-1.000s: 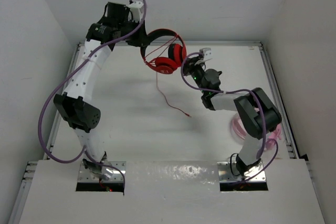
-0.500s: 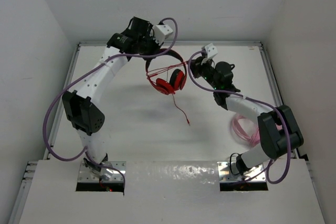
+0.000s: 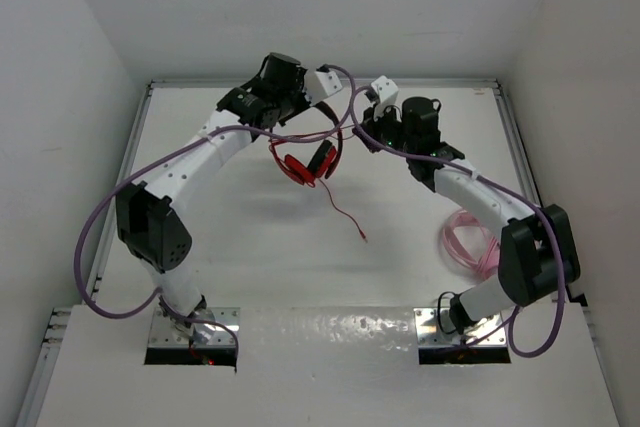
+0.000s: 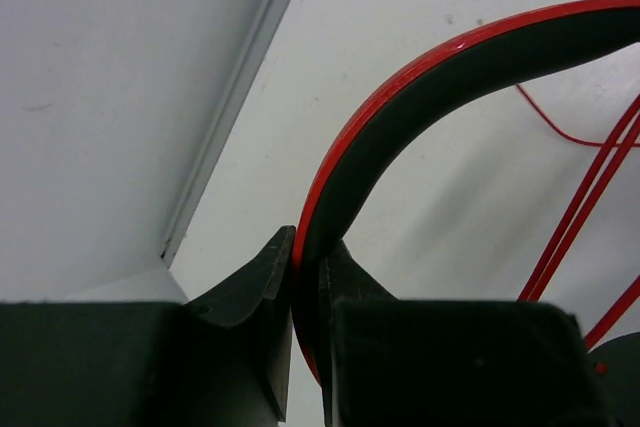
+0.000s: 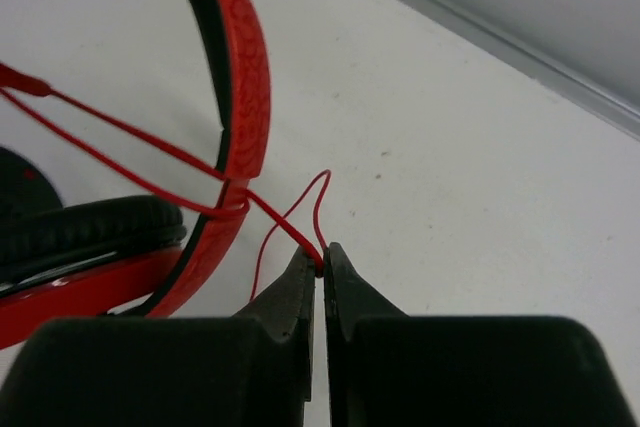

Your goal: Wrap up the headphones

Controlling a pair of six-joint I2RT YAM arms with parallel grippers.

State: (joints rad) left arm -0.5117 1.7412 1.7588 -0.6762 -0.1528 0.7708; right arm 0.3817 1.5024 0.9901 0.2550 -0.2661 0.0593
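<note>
- The headphones [image 5: 238,77] have a red plastic headband. Its outer face is finely textured, its edge is glossy, and its inner lining is matt black.
- The ear cushion [image 5: 90,229] is black, matt and soft-looking.
- The cable [image 5: 232,205] is thin, smooth and red.
- The jaws of the left gripper [image 4: 308,247] and the right gripper [image 5: 318,252] look like dark, matt plastic.
- The desk [image 5: 450,157] is white, matt and smooth, with faint specks.
- The rail [image 5: 520,52] at its far edge is grey, metal-looking and dull.
</note>
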